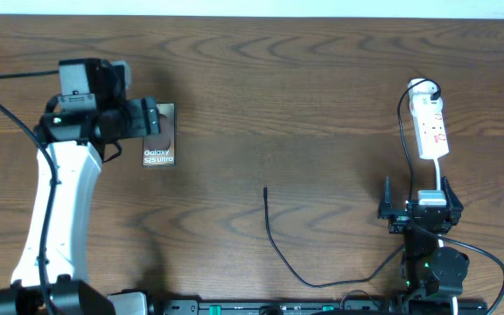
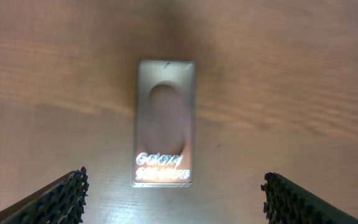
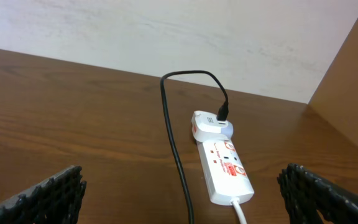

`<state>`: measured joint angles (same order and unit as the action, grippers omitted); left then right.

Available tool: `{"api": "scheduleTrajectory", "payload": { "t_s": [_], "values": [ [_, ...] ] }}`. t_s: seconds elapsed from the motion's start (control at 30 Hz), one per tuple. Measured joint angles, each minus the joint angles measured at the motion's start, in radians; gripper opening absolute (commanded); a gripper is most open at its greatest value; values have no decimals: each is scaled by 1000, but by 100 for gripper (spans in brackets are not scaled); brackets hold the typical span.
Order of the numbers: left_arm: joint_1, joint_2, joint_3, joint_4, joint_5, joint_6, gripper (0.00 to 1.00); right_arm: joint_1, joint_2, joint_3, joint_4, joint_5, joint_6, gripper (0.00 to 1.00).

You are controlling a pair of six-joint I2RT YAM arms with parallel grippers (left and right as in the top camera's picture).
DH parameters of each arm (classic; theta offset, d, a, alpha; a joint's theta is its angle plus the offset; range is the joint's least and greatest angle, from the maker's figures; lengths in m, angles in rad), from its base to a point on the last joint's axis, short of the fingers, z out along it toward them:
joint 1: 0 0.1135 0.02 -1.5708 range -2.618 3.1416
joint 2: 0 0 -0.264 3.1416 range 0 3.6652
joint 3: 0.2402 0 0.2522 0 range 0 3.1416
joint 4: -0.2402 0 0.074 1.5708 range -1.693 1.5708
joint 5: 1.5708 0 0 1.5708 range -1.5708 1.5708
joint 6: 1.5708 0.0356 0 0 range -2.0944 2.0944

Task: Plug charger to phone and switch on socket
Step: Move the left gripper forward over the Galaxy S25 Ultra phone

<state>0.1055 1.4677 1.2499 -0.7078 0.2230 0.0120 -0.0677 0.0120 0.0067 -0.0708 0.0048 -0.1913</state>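
The phone (image 1: 159, 146) lies flat on the table at the left, its "Galaxy S25 Ultra" lettering showing. My left gripper (image 1: 151, 118) hovers over its far end, open and empty. In the left wrist view the phone (image 2: 164, 124) lies ahead of the wide-open fingers (image 2: 174, 199). The charger cable (image 1: 280, 249) lies mid-table with its free tip (image 1: 265, 189) pointing away. The white socket strip (image 1: 432, 122) is at the right, with a white adapter at its far end. My right gripper (image 1: 416, 199) sits just in front of the strip, open and empty. The right wrist view shows the strip (image 3: 227, 167), the cable (image 3: 173, 143) and the open fingers (image 3: 182, 202).
The wooden table (image 1: 304, 96) ends at a pale wall (image 3: 166, 31) behind the strip. A wooden side panel (image 3: 353, 74) stands at the right. The strip's white cord (image 3: 240, 211) runs toward my right gripper. The arm bases stand along the front edge.
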Motion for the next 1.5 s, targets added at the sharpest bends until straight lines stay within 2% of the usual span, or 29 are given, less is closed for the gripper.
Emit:
{"api": "scheduleTrajectory", "payload": {
  "t_s": [0.23, 0.9, 1.17, 1.23, 1.27, 1.3, 1.33, 1.5],
  "values": [
    [53, 66, 50, -66, 0, 31, 89, 0, 0, 0, 0, 0, 0, 99],
    [52, 68, 73, -54, -18, 40, 88, 0, 0, 0, 0, 0, 0, 99],
    [48, 146, 301, -160, -82, 21, 88, 0, 0, 0, 0, 0, 0, 99],
    [42, 167, 343, -184, -88, 21, 76, 0, 0, 0, 0, 0, 0, 99],
    [36, 176, 354, -191, -91, 23, 51, 0, 0, 0, 0, 0, 0, 99],
    [26, 191, 359, -204, -93, 18, 64, 0, 0, 0, 0, 0, 0, 99],
    [11, 215, 359, -222, -95, 19, 98, 0, 0, 0, 0, 0, 0, 99],
    [-45, 308, 359, -232, -95, 30, 98, 0, 0, 0, 0, 0, 0, 99]
  ]
}}
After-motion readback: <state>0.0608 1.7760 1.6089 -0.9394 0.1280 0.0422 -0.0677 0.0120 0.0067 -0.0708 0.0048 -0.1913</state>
